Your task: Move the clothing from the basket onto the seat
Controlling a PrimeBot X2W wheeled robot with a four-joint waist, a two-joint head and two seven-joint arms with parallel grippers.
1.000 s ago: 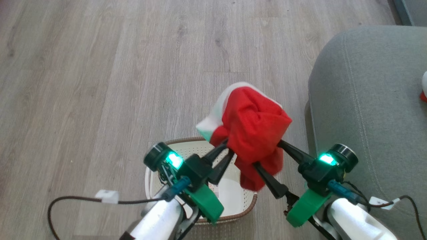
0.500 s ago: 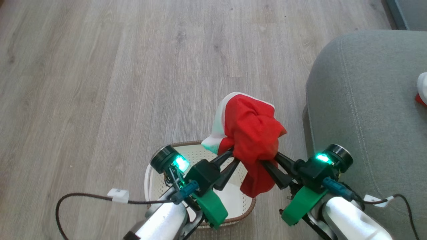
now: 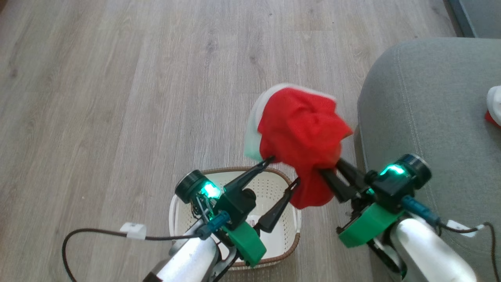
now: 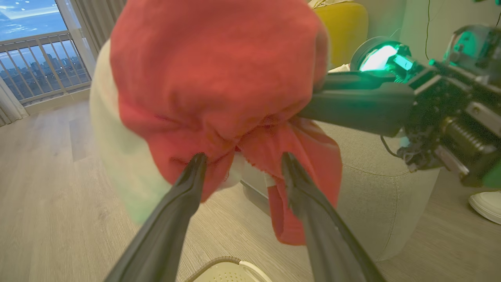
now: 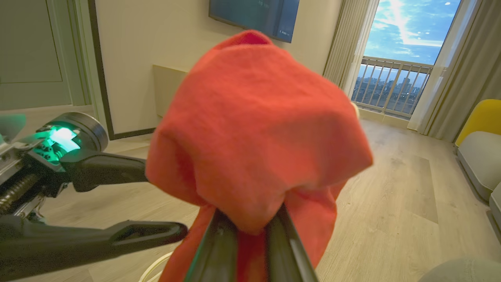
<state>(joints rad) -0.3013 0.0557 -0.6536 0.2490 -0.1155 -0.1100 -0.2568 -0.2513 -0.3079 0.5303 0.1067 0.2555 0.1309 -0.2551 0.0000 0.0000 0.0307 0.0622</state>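
My right gripper (image 3: 332, 169) is squeezed shut on the red garment (image 3: 303, 133). The cloth sits in a big lump over the tips of my fingers (image 5: 217, 250). It has a white part on the side away from this gripper. A red tail hangs down under the lump.

My left gripper (image 3: 282, 171) is wide open and holds nothing. Its tips are right at the low edge of the lump. I cannot tell if they touch it.

The basket (image 3: 223, 169) is on the floor (image 3: 117, 98), down below my left gripper. The part of it I can see has nothing red in it.

The seat (image 3: 430, 117) is just beside my right gripper, on its right. It is well apart from my left gripper, so my right arm is the near one. The other garment (image 3: 494, 103) lies on the seat, far off to the right of my right gripper.

I think the next move is for my right arm alone. It should carry the lump sideways to the right, over the seat's round edge, and then open. The garment's long way runs from the lump on top down to the tail. The tail looks lower than the top of the seat. So I think I should lift a bit first, or the tail may catch on the seat's side.
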